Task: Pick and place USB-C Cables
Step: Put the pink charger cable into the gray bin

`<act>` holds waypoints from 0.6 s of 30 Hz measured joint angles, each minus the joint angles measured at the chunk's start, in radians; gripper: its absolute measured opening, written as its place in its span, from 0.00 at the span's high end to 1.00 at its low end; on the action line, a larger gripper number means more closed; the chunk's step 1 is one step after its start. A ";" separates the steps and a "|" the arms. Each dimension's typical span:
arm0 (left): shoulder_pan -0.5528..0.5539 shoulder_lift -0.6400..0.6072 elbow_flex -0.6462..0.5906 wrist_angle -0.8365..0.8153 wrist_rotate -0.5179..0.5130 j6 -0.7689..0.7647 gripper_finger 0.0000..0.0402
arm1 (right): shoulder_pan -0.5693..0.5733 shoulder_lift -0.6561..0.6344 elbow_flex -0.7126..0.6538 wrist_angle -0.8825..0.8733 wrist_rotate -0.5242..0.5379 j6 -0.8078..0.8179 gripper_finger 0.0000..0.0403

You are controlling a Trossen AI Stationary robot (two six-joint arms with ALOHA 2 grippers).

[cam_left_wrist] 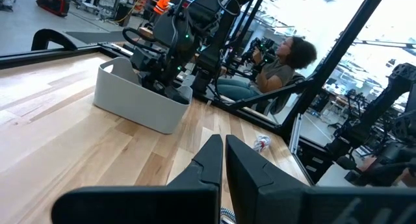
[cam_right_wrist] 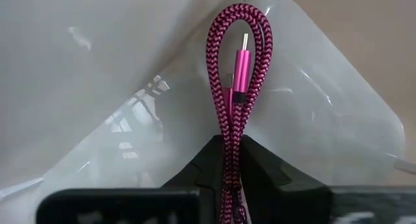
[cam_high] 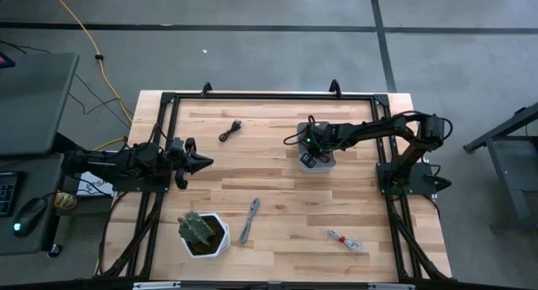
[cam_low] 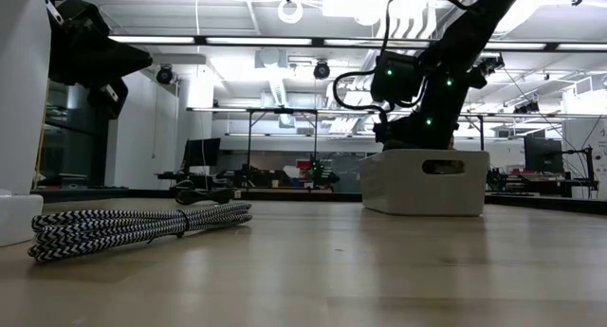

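A: Progress looks to be about one cable in four. The right gripper (cam_right_wrist: 231,160) hangs inside the pale tray (cam_high: 304,132) at the table's far right, and the right wrist view shows its fingers pinched on the bright pink cable (cam_right_wrist: 238,68), the loop and its plug hanging down toward the tray's glossy floor.

B: So that cable is not let go?

A: Not as far as the pictures show. The braid runs between the two fingers with no gap to either side, so the robot has it clamped, low in the tray but not yet dropped. Whether anything else already lies in the tray cannot be told; the arm covers most of it from above.

B: And the other three?

A: Out on the wood, well apart from the tray. The black cable (cam_high: 230,130) lies toward the far edge, left of centre. The grey cable (cam_high: 250,220) sits near the front, just beside the white pot with the cactus (cam_high: 203,234). The whitish cable with red (cam_high: 345,239) rests near the front right.

B: What of the other arm?

A: The left gripper (cam_high: 202,162) waits at the table's left side, fingers pressed together on nothing, pointing across the boards.

B: Then what remains?

A: By that reckoning, the release of the pink one, then three more fetches.
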 joint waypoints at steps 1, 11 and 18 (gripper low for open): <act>0.000 0.000 0.000 0.000 0.000 0.000 1.00 | 0.000 0.000 0.000 0.000 0.000 0.000 0.90; 0.000 0.000 0.000 0.000 0.000 0.000 1.00 | 0.000 0.000 0.000 -0.003 -0.004 0.000 0.83; 0.000 0.000 0.000 0.000 0.000 0.000 1.00 | -0.001 0.000 -0.001 -0.003 -0.003 0.001 0.69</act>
